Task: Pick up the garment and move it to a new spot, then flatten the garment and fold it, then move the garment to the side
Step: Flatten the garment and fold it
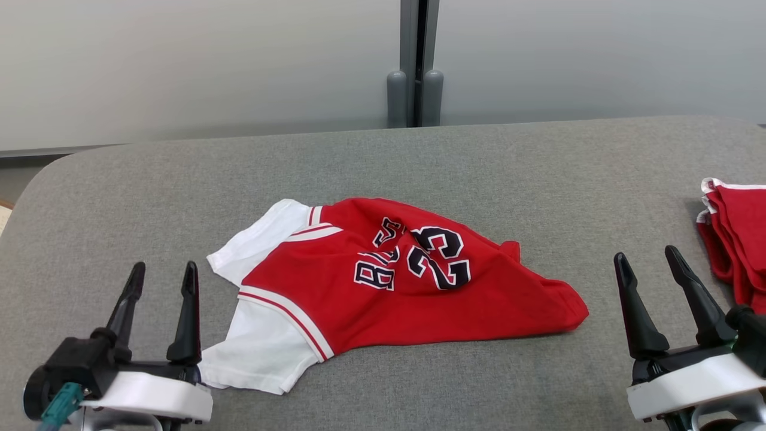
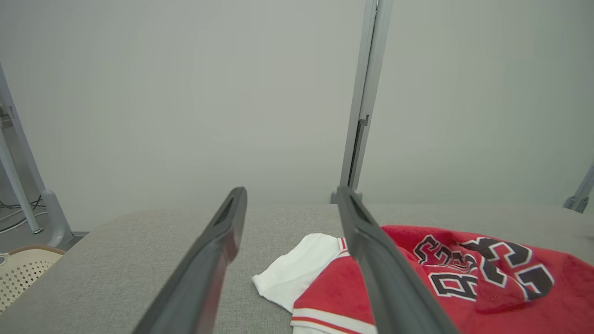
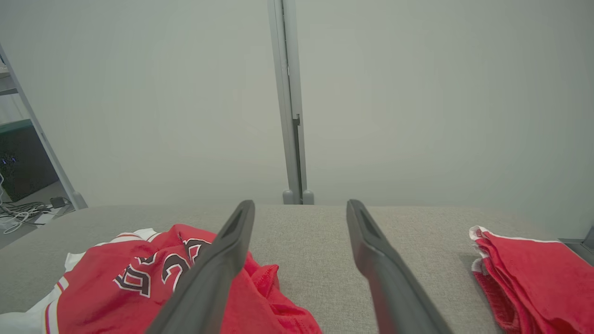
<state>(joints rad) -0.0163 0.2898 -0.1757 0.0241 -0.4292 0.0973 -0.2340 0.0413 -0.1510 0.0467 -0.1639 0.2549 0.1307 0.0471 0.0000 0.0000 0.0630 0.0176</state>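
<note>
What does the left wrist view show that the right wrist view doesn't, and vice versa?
Left wrist view: the open left end effector, plus a cream perforated basket at lower left. Right wrist view: the open right end effector, a pile of red garments at right. Both: cables on the floor, the crumpled red jersey, grey table, grey post behind.

Red-and-white garment (image 1: 383, 281), black 23; grey table (image 1: 538, 173)

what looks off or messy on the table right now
The red jersey lies crumpled on the grey table, its lettering bunched into folds rather than spread flat. The folded red pile at the right edge looks neat.
</note>
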